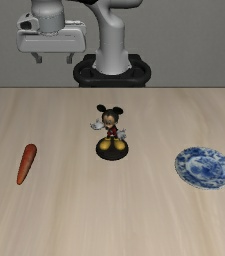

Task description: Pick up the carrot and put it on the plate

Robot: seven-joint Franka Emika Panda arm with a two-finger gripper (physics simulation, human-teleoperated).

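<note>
Wooden tabletop (112,225) bears patterned plate (203,166); carrot (26,163) lies well apart.

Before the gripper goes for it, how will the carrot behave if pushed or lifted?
The carrot looks stiff, so probably no flopping. Its rounded, tapered body lies flat on the table, so a nudge may roll it in an arc.

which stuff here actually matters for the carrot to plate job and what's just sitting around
For the job: carrot; plate; gripper, open.
Just lying about: Mickey Mouse figurine, standing between carrot and plate.
</note>
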